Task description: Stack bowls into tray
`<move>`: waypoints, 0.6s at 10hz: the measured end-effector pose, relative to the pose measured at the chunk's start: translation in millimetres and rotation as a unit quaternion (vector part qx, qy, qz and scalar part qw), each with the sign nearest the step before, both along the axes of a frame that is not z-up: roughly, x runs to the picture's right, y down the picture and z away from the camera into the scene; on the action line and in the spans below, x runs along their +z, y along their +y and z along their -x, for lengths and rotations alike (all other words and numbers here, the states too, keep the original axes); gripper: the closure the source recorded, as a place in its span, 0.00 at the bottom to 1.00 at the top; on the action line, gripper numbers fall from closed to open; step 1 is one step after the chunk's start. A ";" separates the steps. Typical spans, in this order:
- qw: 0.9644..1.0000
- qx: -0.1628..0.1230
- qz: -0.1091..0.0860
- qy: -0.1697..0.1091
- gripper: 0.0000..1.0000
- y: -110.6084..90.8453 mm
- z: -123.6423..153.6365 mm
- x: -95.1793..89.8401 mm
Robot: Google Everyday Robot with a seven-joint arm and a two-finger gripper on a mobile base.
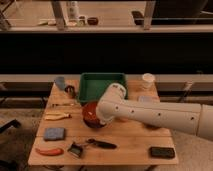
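Observation:
The orange-red bowl [89, 112] is up off the wooden table just in front of the dark green tray [102, 80], which stands at the back centre. A dark edge [93, 124] shows under the bowl's front; I cannot tell whether it is the purple bowl. My white arm reaches in from the right. My gripper [100, 118] is at the bowl's right rim, hidden behind the wrist.
A blue-grey cup [60, 81] and a small dark cup [70, 90] stand left of the tray, a white cup [147, 79] to its right. Yellow items [57, 116], a grey-blue pad [54, 133], a red pepper [49, 151], a black utensil [101, 144] and a black block [162, 152] lie nearer the front.

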State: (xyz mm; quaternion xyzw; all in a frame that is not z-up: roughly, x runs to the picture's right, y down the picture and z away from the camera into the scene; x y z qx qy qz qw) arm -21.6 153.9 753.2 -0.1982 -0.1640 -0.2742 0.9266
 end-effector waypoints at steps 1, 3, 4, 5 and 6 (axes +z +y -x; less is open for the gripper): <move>1.000 0.000 0.000 0.000 0.43 0.2 1.6 -0.8; 1.000 -0.001 0.000 0.000 0.25 0.5 3.2 -1.6; 1.000 -0.001 0.000 0.000 0.20 0.7 3.2 -1.6; 1.000 -0.002 -0.001 0.000 0.20 0.7 3.6 -1.4; 1.000 -0.001 0.001 -0.001 0.20 2.1 4.8 -1.5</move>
